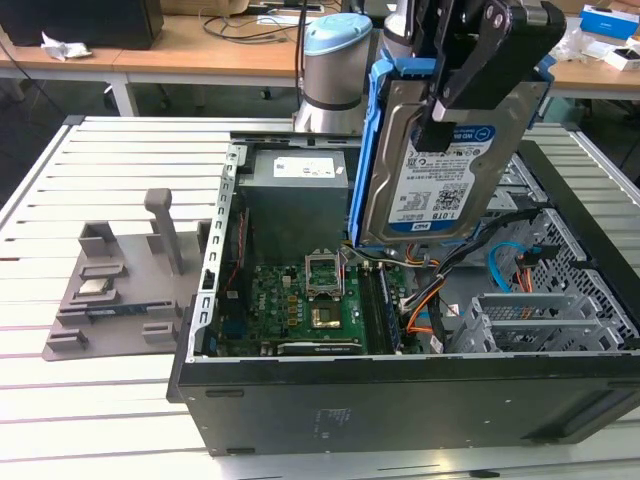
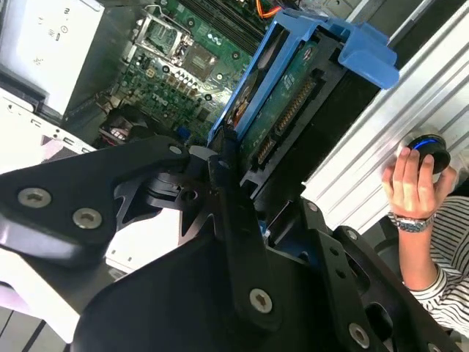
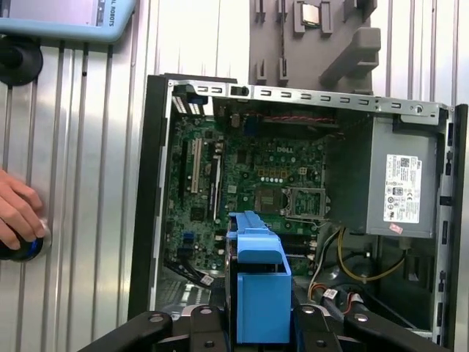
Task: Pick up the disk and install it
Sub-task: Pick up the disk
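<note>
Well, the open computer case lies on its side on the slatted table, and the disk hangs in the air over the case's middle, clear of the green board below. The gripper has it clamped from the upper end, its fingers closed on the two flat faces. In the exterior view the disk's long axis stands nearly upright, leaning from seven to one o'clock. The grey drive cage sits apart from it, at about five o'clock. The disk looks like a flat silver slab framed in blue plastic, with its white-and-blue label facing outward.
</note>
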Controlling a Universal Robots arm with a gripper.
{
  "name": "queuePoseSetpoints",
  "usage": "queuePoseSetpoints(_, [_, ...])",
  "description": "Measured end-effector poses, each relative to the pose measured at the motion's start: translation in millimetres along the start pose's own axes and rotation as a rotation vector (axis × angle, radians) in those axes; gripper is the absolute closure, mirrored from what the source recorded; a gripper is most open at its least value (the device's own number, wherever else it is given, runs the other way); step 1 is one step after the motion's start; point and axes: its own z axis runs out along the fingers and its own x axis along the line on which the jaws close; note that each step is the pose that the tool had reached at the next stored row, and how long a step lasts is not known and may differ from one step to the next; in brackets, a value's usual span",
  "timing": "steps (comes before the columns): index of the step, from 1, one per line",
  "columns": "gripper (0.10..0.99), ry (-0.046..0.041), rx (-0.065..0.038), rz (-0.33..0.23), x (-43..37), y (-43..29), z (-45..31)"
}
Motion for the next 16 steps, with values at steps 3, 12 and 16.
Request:
queuePoseSetpoints(3, [0.722,0.0001,0.0,0.0,6.7,0.3,0.6])
queuePoseSetpoints(12, [0.722,0.0001,0.0,0.0,25.6,1.1,2.4])
queuePoseSetpoints(16, [0.722,0.0,0.0,0.0,32.2,1.4,2.9])
